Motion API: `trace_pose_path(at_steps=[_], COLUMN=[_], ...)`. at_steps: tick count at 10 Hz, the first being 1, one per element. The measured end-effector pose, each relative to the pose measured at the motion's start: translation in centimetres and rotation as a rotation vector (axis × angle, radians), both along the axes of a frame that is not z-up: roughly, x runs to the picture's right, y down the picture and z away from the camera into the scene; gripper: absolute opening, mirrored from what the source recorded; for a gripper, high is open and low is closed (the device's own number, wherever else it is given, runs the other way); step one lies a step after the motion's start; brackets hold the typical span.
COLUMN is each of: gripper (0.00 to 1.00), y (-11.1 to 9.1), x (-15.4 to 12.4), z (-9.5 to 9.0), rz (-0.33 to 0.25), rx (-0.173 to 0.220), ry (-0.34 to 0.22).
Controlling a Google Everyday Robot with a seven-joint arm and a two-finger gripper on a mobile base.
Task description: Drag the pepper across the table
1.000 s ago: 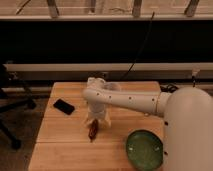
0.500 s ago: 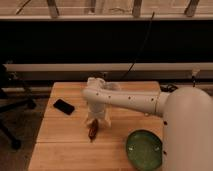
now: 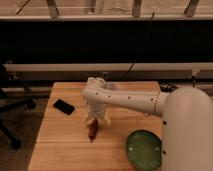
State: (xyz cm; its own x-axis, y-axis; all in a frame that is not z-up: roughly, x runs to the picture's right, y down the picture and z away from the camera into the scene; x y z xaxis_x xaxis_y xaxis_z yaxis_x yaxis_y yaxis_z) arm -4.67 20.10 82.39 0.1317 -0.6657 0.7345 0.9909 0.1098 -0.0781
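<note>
**My gripper is right over the pepper**

On the far left, off the table (image 3: 60, 145), stands a dark chair (image 3: 10, 100). I do not need it.

Next comes a flat black phone (image 3: 63, 106). It lies near the left edge of the table, on the far side. It is well apart from the pepper.

Then comes my gripper (image 3: 95, 122). It hangs low over the middle of the table, a bit left of the center. My white arm (image 3: 125, 100) reaches out to it from the right. My gripper is open, not closed on anything.

The pepper (image 3: 93, 134) is a small dark red one. It lies on the wood right at my gripper, on the near side of it. Its long way runs from far to near. The far end sits under my gripper and the thin tip points at the near edge of the table. I cannot tell if I am touching it.

So this is what counts most. The pepper is just below me and a little nearer. I think a drag along the wood would have to begin from here, with me pressed on its far end.

To the right, near the front, sits a green bowl (image 3: 144, 149). It is apart from the pepper. I think a drag to the right could bump it.
</note>
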Motion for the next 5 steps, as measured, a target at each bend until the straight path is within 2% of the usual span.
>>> trace_pose_path(at_steps=[4, 5], gripper=[0.8, 0.77], y=[0.54, 0.7], x=[-0.52, -0.55], z=[0.64, 0.9], rz=[-0.031, -0.036], rx=[0.016, 0.021], ry=[-0.013, -0.011])
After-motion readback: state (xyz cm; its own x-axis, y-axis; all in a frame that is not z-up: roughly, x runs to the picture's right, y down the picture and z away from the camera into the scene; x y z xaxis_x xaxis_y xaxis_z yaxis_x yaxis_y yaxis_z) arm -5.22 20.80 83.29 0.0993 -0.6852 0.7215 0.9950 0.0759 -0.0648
